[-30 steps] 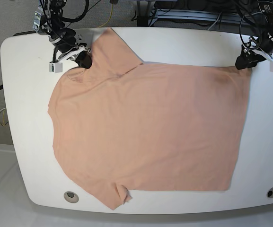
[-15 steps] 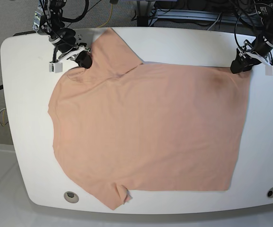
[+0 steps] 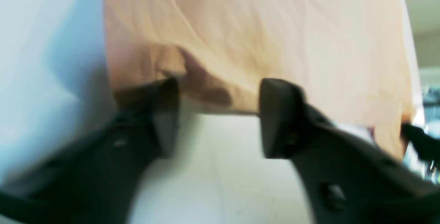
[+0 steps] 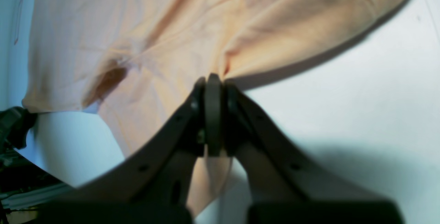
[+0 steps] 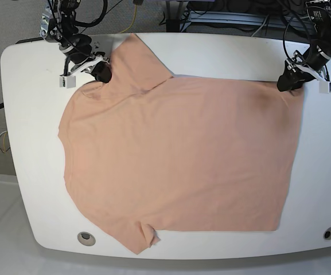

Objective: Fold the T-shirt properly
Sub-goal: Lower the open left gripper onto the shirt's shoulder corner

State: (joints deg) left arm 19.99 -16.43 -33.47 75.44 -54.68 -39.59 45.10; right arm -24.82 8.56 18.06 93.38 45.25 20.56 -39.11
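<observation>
Jaws of the right gripper are clamped on a pinch of the T-shirt near the shoulder, at 10 o'clock on the counter. Left gripper jaws stand apart, straddling the hem corner at 2 o'clock, nothing pinched yet. Shirt lies spread flat across most of the counter, one sleeve at 11 o'clock, the other at 6. No fold made; the whole folding sequence is left.

The right pincer is clamped on the T-shirt edge — cloth puckering there.
</observation>
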